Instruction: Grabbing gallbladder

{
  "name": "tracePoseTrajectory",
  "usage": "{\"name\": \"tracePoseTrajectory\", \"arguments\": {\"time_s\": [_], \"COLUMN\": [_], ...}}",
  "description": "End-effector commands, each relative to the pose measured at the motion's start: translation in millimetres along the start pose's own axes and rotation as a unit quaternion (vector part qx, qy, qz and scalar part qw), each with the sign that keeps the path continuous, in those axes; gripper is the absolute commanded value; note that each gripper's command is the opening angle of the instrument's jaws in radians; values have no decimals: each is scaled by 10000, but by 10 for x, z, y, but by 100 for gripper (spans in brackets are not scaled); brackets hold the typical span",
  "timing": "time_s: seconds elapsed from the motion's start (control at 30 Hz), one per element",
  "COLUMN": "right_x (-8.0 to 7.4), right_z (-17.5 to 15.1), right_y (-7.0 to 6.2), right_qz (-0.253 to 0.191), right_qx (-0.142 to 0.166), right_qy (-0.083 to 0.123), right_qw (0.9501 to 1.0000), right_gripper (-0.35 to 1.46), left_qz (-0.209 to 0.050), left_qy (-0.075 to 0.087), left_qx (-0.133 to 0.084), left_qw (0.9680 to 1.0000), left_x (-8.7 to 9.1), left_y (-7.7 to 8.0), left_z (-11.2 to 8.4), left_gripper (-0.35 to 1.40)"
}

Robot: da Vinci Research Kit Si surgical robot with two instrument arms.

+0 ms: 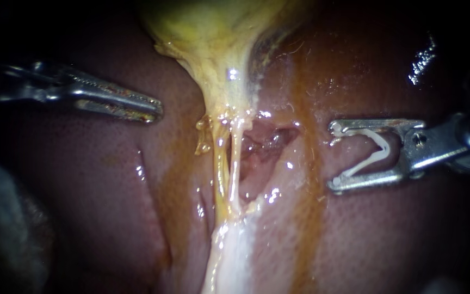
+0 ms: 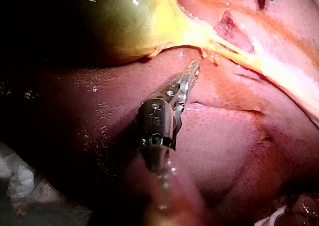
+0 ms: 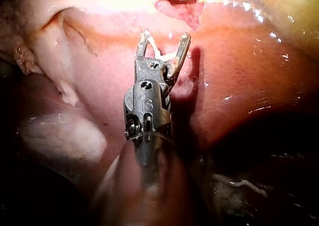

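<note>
We have not grabbed yet; closing in and biting are left. Our left instrument (image 1: 158,110) lies nearly level over the liver (image 1: 99,179), its tip aimed toward the gallbladder (image 1: 202,27) but apart from it. Its jaws show only a narrow gap and hold nothing. The gallbladder sits top centre, yellow-green, tapering into pale strands. Our right instrument (image 1: 333,158) hovers beside the raw hollow (image 1: 257,144), jaws spread wide, with a white clip (image 1: 379,152) seated between them, touching both.
</note>
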Motion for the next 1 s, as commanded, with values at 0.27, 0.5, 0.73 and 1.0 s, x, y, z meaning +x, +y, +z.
{"name": "tracePoseTrajectory", "arguments": {"time_s": [0.27,0.5,0.73,1.0], "right_x": [0,0,0,1], "right_z": [0,0,0,0], "right_y": [0,0,0,0], "right_qz": [-1,-1,-1,0], "right_qx": [1,1,1,-1], "right_qy": [1,1,0,0], "right_qw": [10000,10000,10000,10000], "right_gripper": [50,50,50,50], "left_qz": [0,416,408,387], "left_qy": [0,1,18,43], "left_qx": [3,-1,15,96], "left_qw": [10000,9991,9992,9992], "left_x": [0,-1,2,10], "left_y": [0,1,3,5], "left_z": [1,0,6,34], "left_gripper": [-35,54,61,59]}}
